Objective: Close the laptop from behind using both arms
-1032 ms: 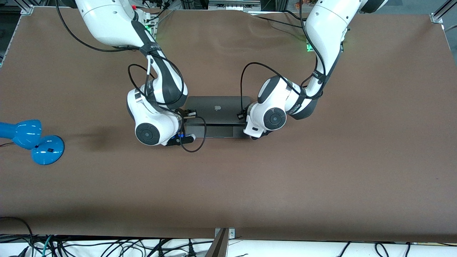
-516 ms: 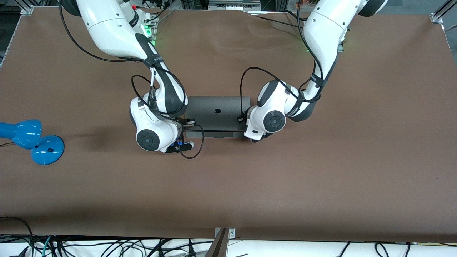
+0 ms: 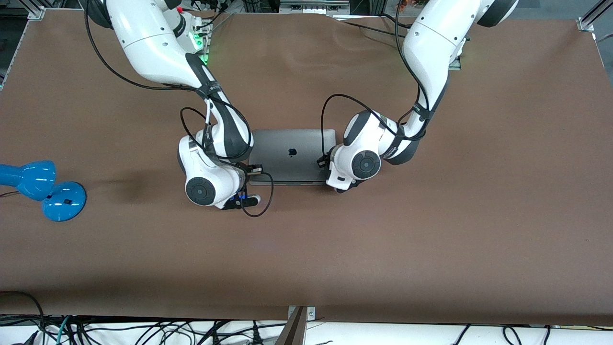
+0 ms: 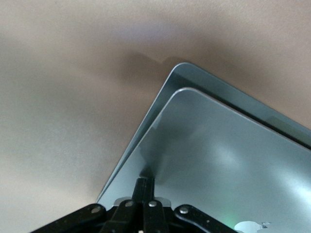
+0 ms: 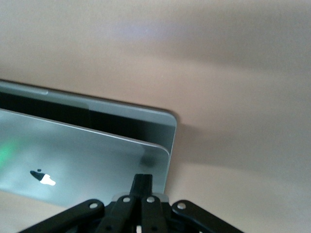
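Note:
The space-grey laptop (image 3: 287,146) lies mid-table with its apple-logo lid lowered almost flat; a thin strip of the base shows at the edge nearer the camera. My left gripper (image 3: 322,163) is shut, fingertips pressing on the lid's corner toward the left arm's end. In the left wrist view the closed fingers (image 4: 145,187) rest on the lid (image 4: 223,160). My right gripper (image 3: 254,168) is shut and presses the lid's other corner. In the right wrist view its closed fingers (image 5: 142,183) rest on the lid (image 5: 77,160), with a dark gap to the base.
A blue desk lamp (image 3: 43,189) lies at the right arm's end of the table. The brown table (image 3: 335,249) stretches toward the camera, with cables hanging along that edge.
The lid has come down from part open to nearly flat. Both grippers have moved toward the camera and lower with it, staying shut on its corners.

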